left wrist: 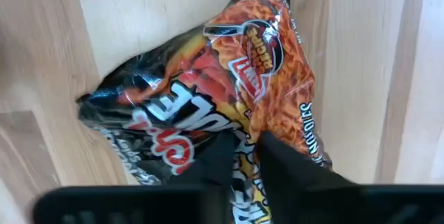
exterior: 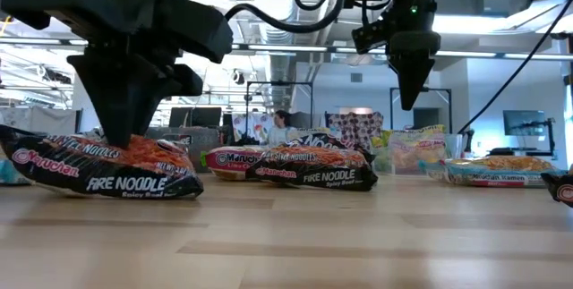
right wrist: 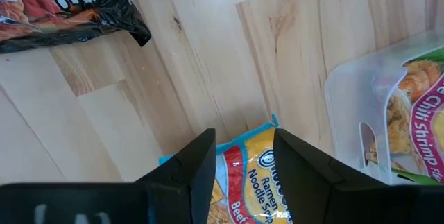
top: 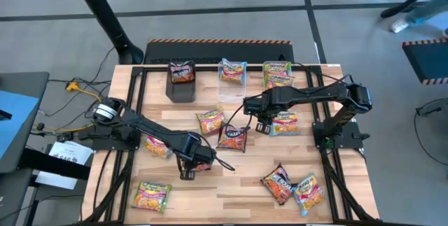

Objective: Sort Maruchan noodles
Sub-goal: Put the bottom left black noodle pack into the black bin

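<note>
left claw [left wrist: 239,156] pinched onto a crinkly glossy black Fire Noodle packet [left wrist: 208,106] lying flat near the front of the pale wood-plank desk [top: 231,184] | right claw [right wrist: 243,151] spread, hung just above a shiny blue-edged Maruchan packet [right wrist: 250,175], "Ramen Noodle" readable | clear plastic tub [right wrist: 361,106] beside it, "Chili shrimp" packet [right wrist: 416,123] inside

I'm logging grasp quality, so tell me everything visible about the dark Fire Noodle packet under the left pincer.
The Fire Noodle packet is a flat, shiny, crinkled plastic pouch, black with an orange-red noodle picture and white lettering. It lies flat on the wooden table, near its front left of middle. The left pincer presses down on it, fingers pinched together on its middle. Nothing else touches it.
</note>
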Action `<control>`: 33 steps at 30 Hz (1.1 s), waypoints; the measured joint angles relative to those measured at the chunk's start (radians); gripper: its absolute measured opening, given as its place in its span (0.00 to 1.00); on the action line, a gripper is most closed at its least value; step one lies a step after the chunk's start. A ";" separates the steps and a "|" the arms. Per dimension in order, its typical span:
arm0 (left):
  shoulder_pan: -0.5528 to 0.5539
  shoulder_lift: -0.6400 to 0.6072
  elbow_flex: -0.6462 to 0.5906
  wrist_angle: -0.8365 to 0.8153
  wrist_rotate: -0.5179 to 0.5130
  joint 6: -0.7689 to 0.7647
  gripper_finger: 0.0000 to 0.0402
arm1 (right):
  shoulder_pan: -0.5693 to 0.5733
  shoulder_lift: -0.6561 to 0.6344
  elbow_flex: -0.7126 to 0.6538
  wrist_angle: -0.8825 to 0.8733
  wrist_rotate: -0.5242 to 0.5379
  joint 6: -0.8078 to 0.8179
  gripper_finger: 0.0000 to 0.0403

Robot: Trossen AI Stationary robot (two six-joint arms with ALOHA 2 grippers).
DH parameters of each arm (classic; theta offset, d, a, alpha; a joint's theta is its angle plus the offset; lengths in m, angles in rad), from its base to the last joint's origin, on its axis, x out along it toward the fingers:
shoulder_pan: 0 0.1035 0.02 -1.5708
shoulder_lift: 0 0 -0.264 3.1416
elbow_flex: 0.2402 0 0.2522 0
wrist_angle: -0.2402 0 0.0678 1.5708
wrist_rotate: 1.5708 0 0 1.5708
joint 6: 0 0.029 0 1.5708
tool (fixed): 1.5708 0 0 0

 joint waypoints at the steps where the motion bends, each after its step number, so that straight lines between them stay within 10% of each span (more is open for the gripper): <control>1: 0.000 0.000 0.000 0.001 -0.004 -0.002 0.05 | 0.000 0.000 0.000 0.000 0.000 0.000 0.42; 22: -0.107 -0.026 0.202 -0.147 -0.157 0.006 0.00 | 0.000 0.000 0.101 0.005 -0.151 -0.002 0.42; 33: -0.136 -0.100 0.254 -0.180 -0.307 -0.013 0.00 | -0.020 0.000 0.180 0.093 -0.553 -0.054 0.42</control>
